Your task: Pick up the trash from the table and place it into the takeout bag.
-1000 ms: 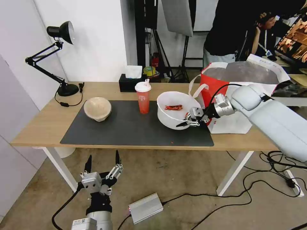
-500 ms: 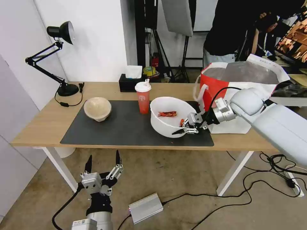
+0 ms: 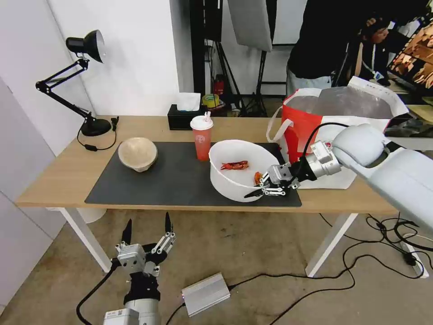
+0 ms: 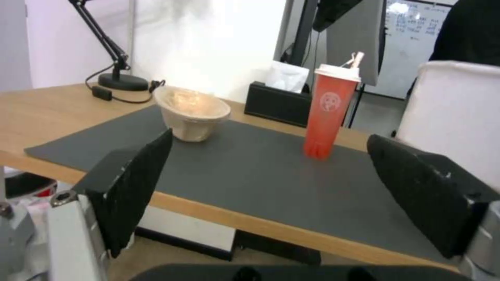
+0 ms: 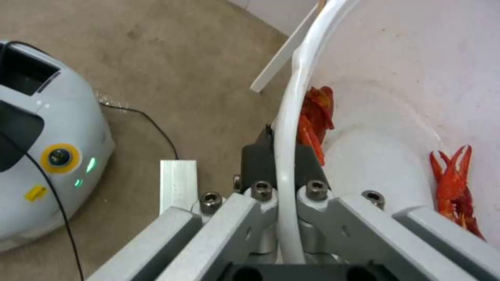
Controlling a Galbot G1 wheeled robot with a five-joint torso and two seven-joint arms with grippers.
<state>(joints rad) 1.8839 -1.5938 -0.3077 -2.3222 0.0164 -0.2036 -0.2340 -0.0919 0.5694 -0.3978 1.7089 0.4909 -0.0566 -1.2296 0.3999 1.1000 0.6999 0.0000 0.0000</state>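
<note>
None of the three pieces of trash is in the takeout bag (image 3: 315,118) yet, as far as I can judge; its foil-lined mouth stands open at the right end of the table (image 3: 58,178), and I cannot see to the bottom of it. I put progress at the first item in hand, two untouched.

Largest first. The takeout bag sits upright on the light-wood top, just beyond the right edge of the dark grey mat (image 3: 180,185), one white strap hanging toward the bowl.

The white plastic bowl (image 3: 234,183) is the item in work. It hangs tilted over the mat's front right part, near the table's front edge, with red crayfish scraps (image 3: 234,165) lying inside. My right gripper (image 3: 266,187) is clamped on its near rim: in the right wrist view the rim (image 5: 289,128) runs straight between the two black pads (image 5: 254,160), one outside the wall and one inside, beside a scrap. The bowl lies to the left of the bag and lower than its mouth, so a lift and a carry to the right remain.

The red drink cup (image 3: 201,137) stands upright on the mat's back edge, white lid on. The beige paper bowl (image 3: 137,153) rests at the mat's left back corner, well apart from both grippers.

My left gripper (image 3: 145,232) is parked below the table's front edge, fingers (image 4: 133,183) spread wide and holding nothing.
</note>
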